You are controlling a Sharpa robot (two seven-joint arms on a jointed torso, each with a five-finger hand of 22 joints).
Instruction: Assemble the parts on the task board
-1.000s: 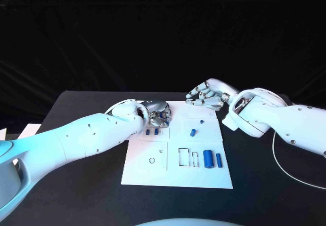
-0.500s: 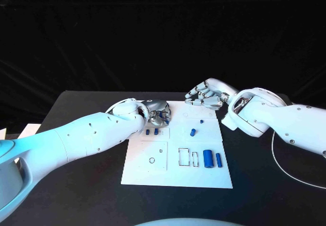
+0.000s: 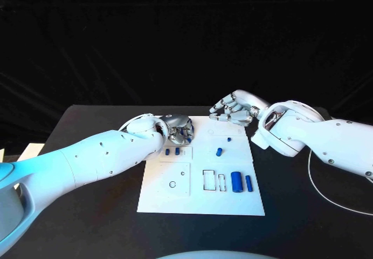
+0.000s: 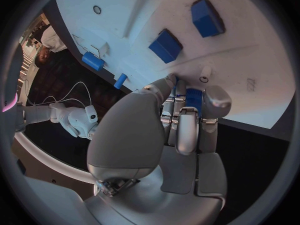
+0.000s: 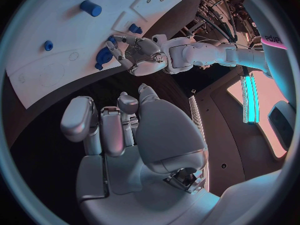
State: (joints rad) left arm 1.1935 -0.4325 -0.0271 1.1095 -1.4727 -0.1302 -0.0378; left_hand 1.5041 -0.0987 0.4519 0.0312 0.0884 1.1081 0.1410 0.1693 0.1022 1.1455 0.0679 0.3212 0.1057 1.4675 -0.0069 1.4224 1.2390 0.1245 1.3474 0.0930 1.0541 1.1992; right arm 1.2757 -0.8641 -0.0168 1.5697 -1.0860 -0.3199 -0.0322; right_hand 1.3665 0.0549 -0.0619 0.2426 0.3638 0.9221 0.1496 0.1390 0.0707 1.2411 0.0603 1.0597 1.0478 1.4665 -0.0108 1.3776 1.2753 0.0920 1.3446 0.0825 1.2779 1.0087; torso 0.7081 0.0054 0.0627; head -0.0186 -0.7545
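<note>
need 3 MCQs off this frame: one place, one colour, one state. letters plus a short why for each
1. Where is the left hand?
A. over the task board's far left part
B. off the table
C. at the board's near edge

2. What colour are the parts lying on the task board?
A. red
B. blue
C. green

3. What is the state of the right hand?
A. holds a cable
B. flat on the board
C. fingers curled, nothing in them

Answers:
1 A: the head view shows it above the board's far left corner.
2 B: the two small parts and the large cylinder are blue.
3 C: the right wrist view shows curled fingers with nothing between them.
</note>
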